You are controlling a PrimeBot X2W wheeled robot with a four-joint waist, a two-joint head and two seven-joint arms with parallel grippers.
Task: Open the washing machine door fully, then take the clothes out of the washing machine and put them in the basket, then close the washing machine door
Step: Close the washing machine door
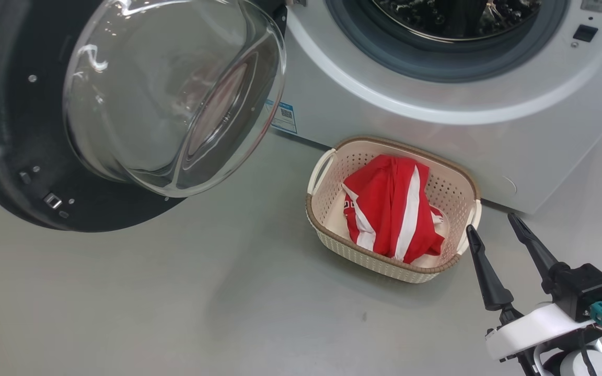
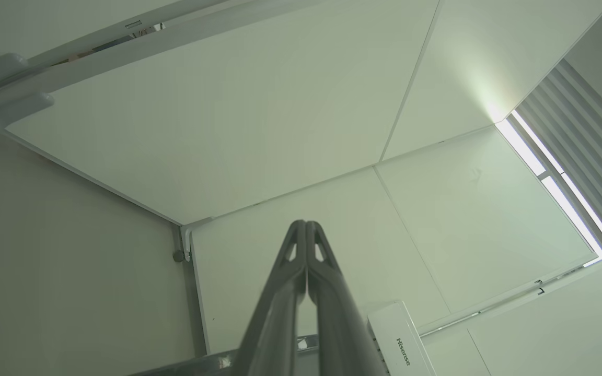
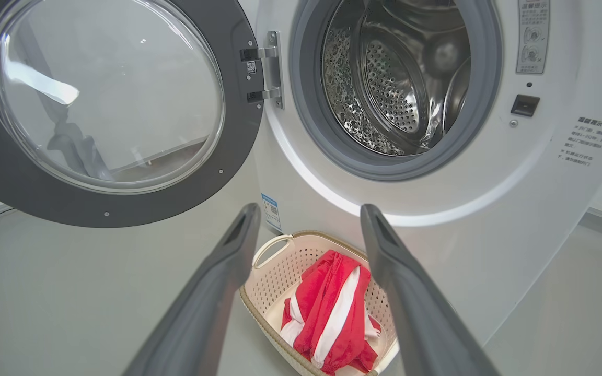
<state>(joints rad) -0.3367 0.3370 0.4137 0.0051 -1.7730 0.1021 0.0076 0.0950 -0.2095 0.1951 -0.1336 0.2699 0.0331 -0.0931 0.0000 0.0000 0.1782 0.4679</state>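
Clothes [image 1: 392, 209], red w/ white stripes, are lying bunched in the basket [image 1: 374, 263], which is sitting on the floor [image 1: 175, 303] just in front of the washing machine [image 1: 384, 112], below its mouth. It is prob. parked there so that items pulled out are travelling only a short way. The drum [image 3: 384, 89] is showing bare steel, w/ no fabric in the part seen.

The washing machine door [image 1: 13, 130] is hanging swung wide on its hinge [image 3: 267, 68], left of the machine's mouth, w/ the glass bowl [image 1: 175, 94] bulging outward, leaving the mouth unobstructed.

The right pincer [image 1: 491, 223] is hovering in front of the machine, near the basket's right end, spread wide & holding nothing. Judged: unloading is done, door closing not yet.

The left pincer [image 2: 306, 225] is pointing up at ceiling panels, tips pressed together on nothing. Its place re. the machine cannot be told.

Writing: a blue label [image 1: 284, 116] w/ a QR-type square is sitting at the machine's lower left front, text too small to read. Printed lines right of the mouth are illegible. "Hisense" is showing on a white unit [image 2: 403, 339].
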